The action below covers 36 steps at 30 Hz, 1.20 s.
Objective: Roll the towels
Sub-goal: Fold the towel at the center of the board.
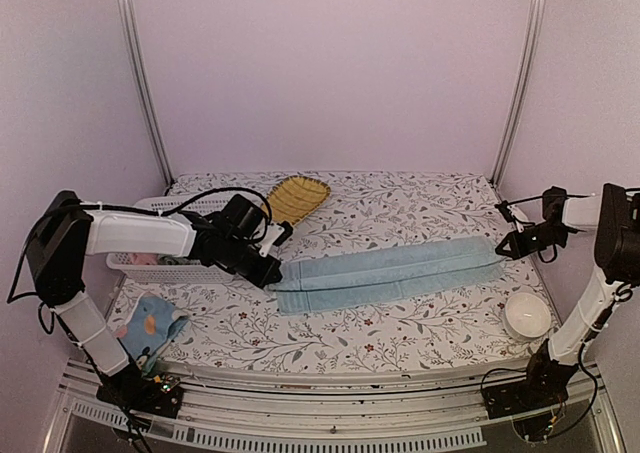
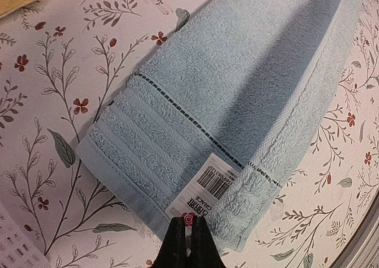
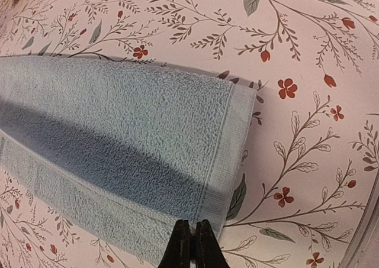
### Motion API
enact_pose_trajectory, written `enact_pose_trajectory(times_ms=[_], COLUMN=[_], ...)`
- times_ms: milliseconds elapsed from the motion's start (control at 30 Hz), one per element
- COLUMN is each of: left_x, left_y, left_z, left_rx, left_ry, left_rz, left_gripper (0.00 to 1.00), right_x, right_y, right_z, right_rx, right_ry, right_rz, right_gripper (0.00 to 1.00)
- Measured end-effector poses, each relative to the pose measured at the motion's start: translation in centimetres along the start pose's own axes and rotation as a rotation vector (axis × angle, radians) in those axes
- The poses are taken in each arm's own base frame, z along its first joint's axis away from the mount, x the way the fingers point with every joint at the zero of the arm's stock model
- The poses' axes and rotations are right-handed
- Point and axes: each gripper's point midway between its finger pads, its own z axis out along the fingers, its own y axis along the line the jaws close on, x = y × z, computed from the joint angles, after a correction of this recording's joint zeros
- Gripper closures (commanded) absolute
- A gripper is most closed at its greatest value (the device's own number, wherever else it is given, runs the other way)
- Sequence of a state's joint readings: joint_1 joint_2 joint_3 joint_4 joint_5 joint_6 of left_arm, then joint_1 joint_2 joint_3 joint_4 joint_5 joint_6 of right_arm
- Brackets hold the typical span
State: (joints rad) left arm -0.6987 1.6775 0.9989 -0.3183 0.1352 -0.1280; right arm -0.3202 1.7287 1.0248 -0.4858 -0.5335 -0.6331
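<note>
Left fingers [image 2: 180, 244]: pressed together, tips right at the end hem of the plain light-blue terry towel [image 2: 237, 90], beside its white barcode label [image 2: 213, 185]. Cloth is pinched between them.

Right fingers [image 3: 182, 244]: same, closed tight, tips at the hem of the towel's opposite end.

The towel is being folded lengthwise into a long strip. It stretches across the middle of the floral worktop [image 1: 400, 338], a long edge held up between my grippers, left end at my left arm, right end at my right. No curl at either end, so my read is that the strip is still being folded and rolling hasn't started.

Next move calls for laying the long edge down in the lengthwise fold, then opening both grippers and taking hold again.

Small light-blue printed cloth towel [image 1: 150, 325] sits bunched at near left, unrolled, so it's second in line. Yellow ribbed leaf-shaped tray [image 1: 297, 198] is far left of centre, apart from the strip.
</note>
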Motion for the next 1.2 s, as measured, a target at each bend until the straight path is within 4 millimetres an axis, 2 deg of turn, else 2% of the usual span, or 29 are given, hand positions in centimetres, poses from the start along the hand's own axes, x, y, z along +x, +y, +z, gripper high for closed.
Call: enact_pose_trajectory(times_ms=[333,533,733,867,1000,1200], left_x=[1.0,1.2,2.2,3.8,5.0,5.0], left_y=[-1.6,-1.8,-2.1,-2.7,-3.1,-3.2], left_z=[0.3,0.4,1.1,2.2,3.1,3.2], left_rx=[0.044,0.048,0.055,0.063,0.067,0.065], left_ry=[0.023,0.026,0.056,0.106,0.142,0.14], left_rz=[0.028,0.041,0.06,0.076,0.089,0.099], left_gripper=[1.0,1.0,1.0,1.0,1.0,1.0], right_x=[0.5,0.7,2.7,4.3,4.3,4.3], right_y=[-0.6,-0.9,-0.6,-0.5,-0.6,-0.7], right_z=[0.0,-0.1,0.6,1.1,1.2,1.2], right_rx=[0.028,0.036,0.036,0.047,0.057,0.061], right_ry=[0.009,0.011,0.044,0.075,0.073,0.07], right_rz=[0.003,0.009,0.007,0.016,0.011,0.006], right_gripper=[0.98,0.98,0.98,0.97,0.97,0.96])
